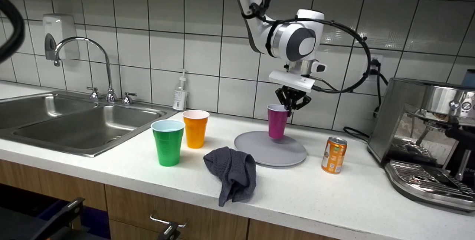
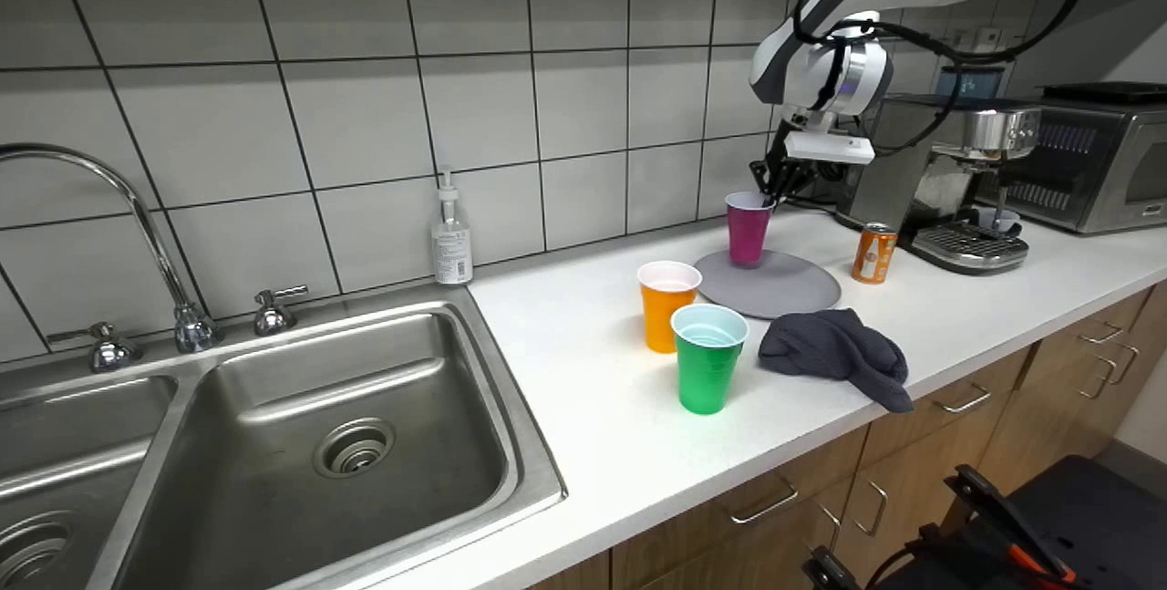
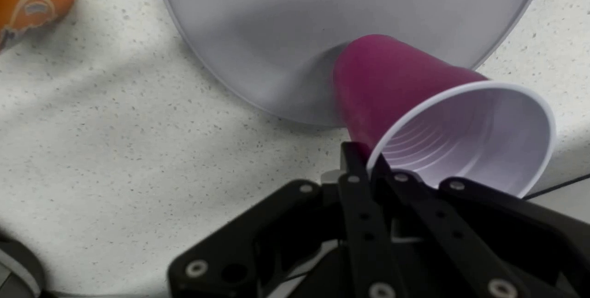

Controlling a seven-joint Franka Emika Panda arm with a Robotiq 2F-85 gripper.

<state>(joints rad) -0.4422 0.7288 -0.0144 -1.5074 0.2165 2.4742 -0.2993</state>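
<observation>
Magenta cup (image 1: pixel 277 123), held by its rim. Plain deep pink outside, white rolled lip, inside whitish with a lilac cast in the wrist view, curved ridges along the inner wall. Sides taper to a narrower base. Roughly upright in both exterior views; pink looks darker next to the pincer (image 3: pixel 368 164). That is closed, pinching the cup wall between 8 and 9 o'clock on the mouth in the wrist view: one finger outside, one inside. Same view, base points to 10 o'clock, mouth to 4.

Location: over a round grey plate (image 1: pixel 267 155), toward its 12 o'clock side in an exterior view; can't tell if base touches it or is just above. Plate lies flat on the white worktop (image 1: pixel 297 191).

From the cup, that view: orange soda can (image 1: pixel 334 155) at 4 o'clock, upright; dark grey cloth (image 1: pixel 233 173) at 7, crumpled, one corner reaching the front edge; orange cup (image 1: pixel 196 128) at 9; green cup (image 1: pixel 167 143) also about 9, farther off; espresso machine (image 1: pixel 419 151) at 3, well apart.
</observation>
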